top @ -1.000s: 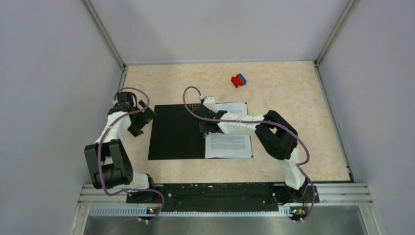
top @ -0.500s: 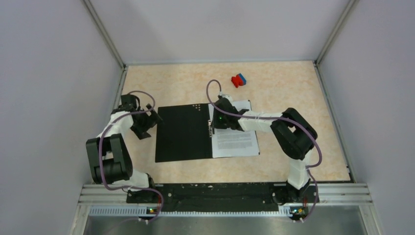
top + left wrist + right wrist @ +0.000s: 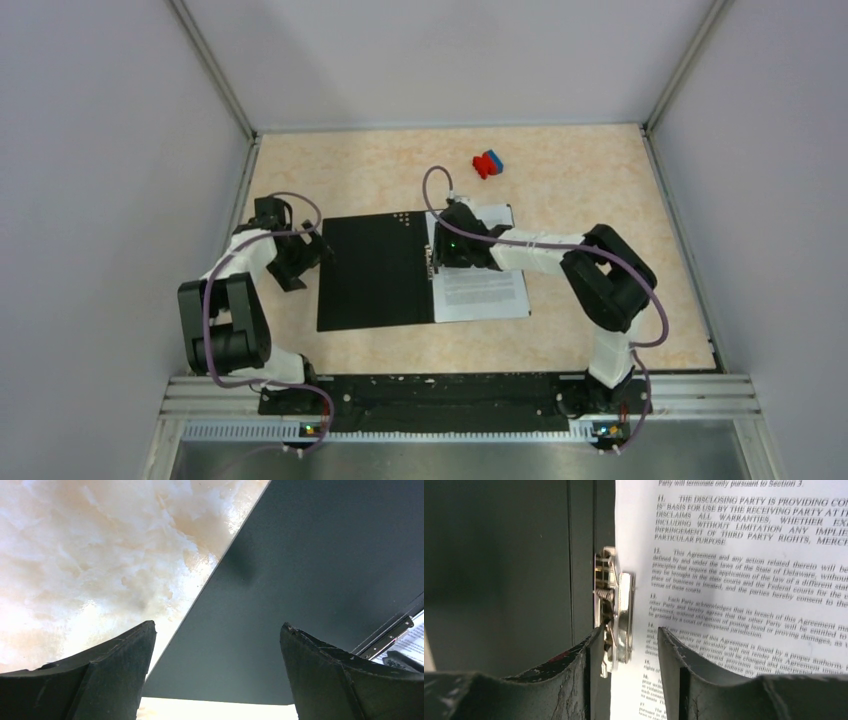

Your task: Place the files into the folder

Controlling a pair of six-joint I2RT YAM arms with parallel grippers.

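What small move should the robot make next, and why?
Probably close the right gripper on the clip. Its open fingers straddle the clip's end, and the edge of the files lies under it beside the spine of the folder, so pressing it should pin them.

Left gripper (image 3: 217, 625) spread wide, open black folder (image 3: 310, 570) beneath (metal clip (image 3: 387, 637) at far right), marbled table (image 3: 100, 555) beside it.
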